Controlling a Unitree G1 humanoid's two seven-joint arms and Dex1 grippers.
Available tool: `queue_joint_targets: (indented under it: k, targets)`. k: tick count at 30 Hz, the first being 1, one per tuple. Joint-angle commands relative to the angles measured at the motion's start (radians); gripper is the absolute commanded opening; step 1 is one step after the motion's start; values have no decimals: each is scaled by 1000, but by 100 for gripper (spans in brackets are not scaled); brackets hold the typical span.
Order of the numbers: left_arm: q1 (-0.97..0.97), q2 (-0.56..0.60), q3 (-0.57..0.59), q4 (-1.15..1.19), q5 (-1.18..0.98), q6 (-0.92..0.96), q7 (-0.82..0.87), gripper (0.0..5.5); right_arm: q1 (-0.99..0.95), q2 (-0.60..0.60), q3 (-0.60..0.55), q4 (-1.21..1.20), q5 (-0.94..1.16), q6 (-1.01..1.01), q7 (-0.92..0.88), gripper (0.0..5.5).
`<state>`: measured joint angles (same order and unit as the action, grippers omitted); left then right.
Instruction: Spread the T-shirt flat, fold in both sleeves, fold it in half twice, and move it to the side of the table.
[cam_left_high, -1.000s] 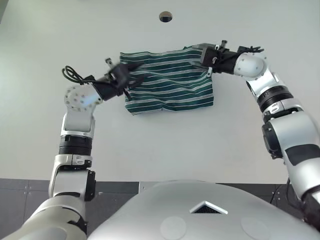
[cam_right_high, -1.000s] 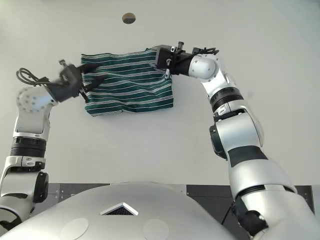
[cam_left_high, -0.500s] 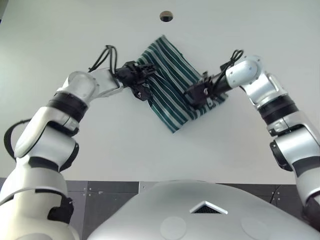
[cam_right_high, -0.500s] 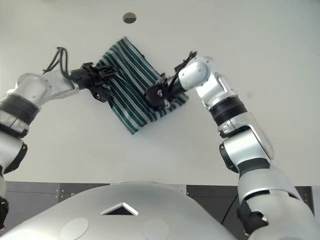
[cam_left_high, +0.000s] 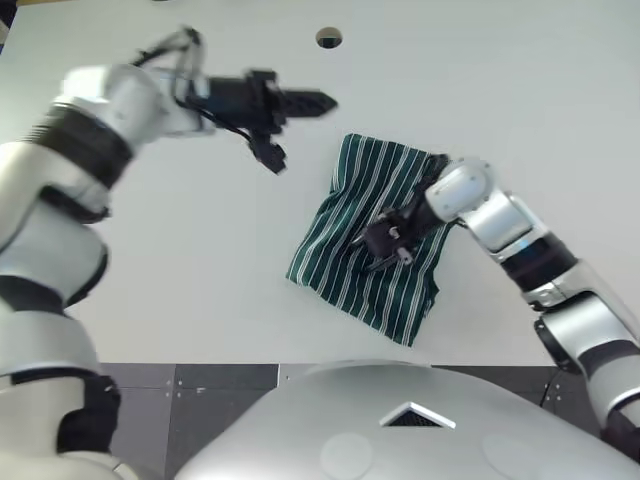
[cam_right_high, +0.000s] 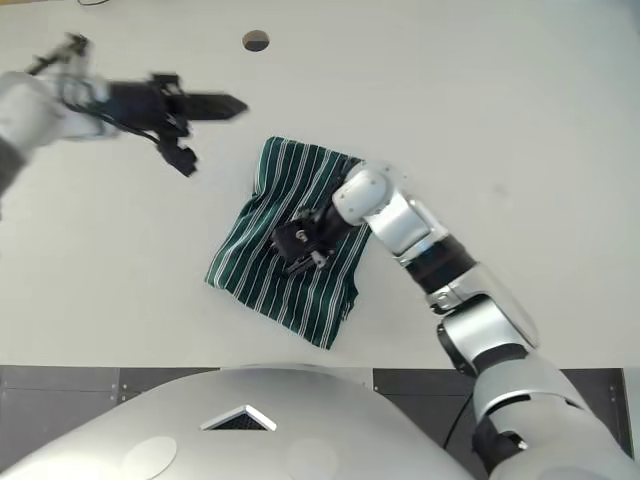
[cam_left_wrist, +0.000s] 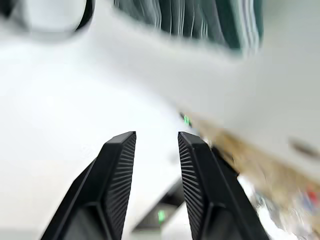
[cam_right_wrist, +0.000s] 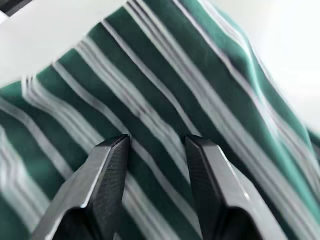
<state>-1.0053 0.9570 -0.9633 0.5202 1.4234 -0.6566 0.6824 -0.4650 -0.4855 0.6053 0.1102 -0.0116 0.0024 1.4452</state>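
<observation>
The folded striped T-shirt (cam_left_high: 335, 268) lay flat on the white table (cam_left_high: 200, 270), right of centre and toward the near edge. The right gripper (cam_right_wrist: 156, 145) sat over the middle of the T-shirt, fingers apart, clamping nothing. The left gripper (cam_left_wrist: 156, 139) hovered far left of the T-shirt, well apart from it, fingers slightly parted and empty.

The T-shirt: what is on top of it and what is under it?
The open right gripper is over the T-shirt. Below is the white table; anything between is hidden.
</observation>
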Motion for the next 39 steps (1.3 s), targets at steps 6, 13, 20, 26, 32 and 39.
queue_joint_targets:
  k: [6, 13, 20, 26, 32, 39]
  targets:
    - [353, 270, 270, -311, -1269, -185, -668, 155, 218, -206, -451, -285, 490, 316, 9, 203]
    - [523, 169, 86, -117, -1231, -261, -1151, 155, 798, -450, -639, -267, 159, -301, 12, 203]
    - [587, 82, 106, 75, -700, -460, -1016, 199, 798, -405, -587, -91, -22, -762, -144, 297]
    - [546, 1, 42, 184, -426, -494, -798, 240, 758, -333, -535, 2, -206, -928, -353, 357]
    - [404, -128, 23, 277, -438, -597, -827, 240, 760, -300, -439, -6, -295, -955, -475, 357]
    - [372, -228, 10, 353, -598, -666, -1007, 240, 744, -311, -336, -43, -328, -906, -555, 357]
